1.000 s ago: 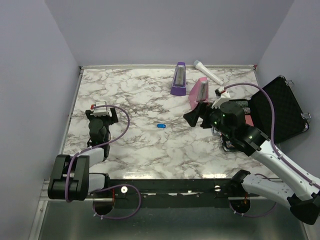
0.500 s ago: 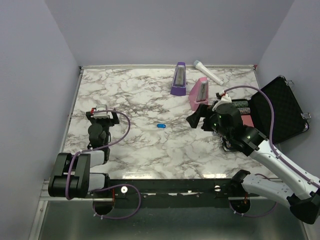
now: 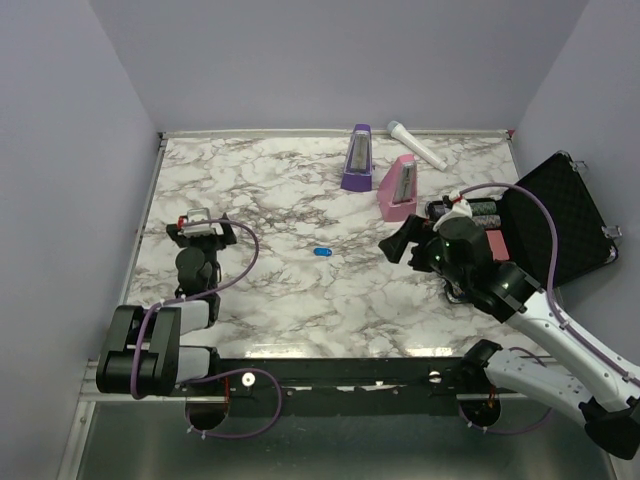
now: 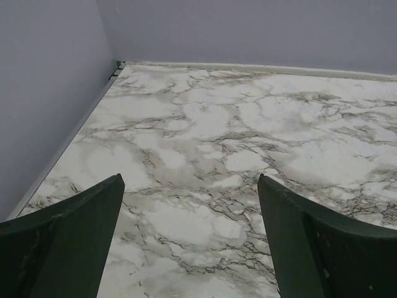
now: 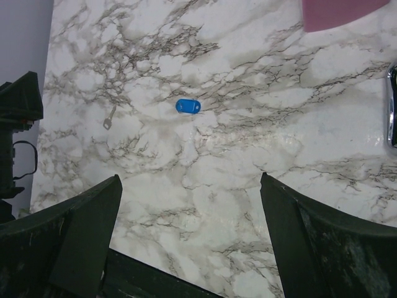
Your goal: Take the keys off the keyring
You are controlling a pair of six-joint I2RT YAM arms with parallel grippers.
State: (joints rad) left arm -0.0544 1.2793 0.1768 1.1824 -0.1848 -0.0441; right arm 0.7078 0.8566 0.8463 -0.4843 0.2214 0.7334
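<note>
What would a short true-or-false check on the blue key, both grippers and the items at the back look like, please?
1. The blue key lies on the table between the two grippers, and neither holds it. True.
2. The left gripper is shut. False: its jaws stand wide open over bare marble.
3. The right gripper is open, with the blue key in its camera's view. True.
4. The purple metronome lies flat on its side. False: it stands upright near the far edge.
5. The black case is closed. False: it lies open at the table's right side.
</note>
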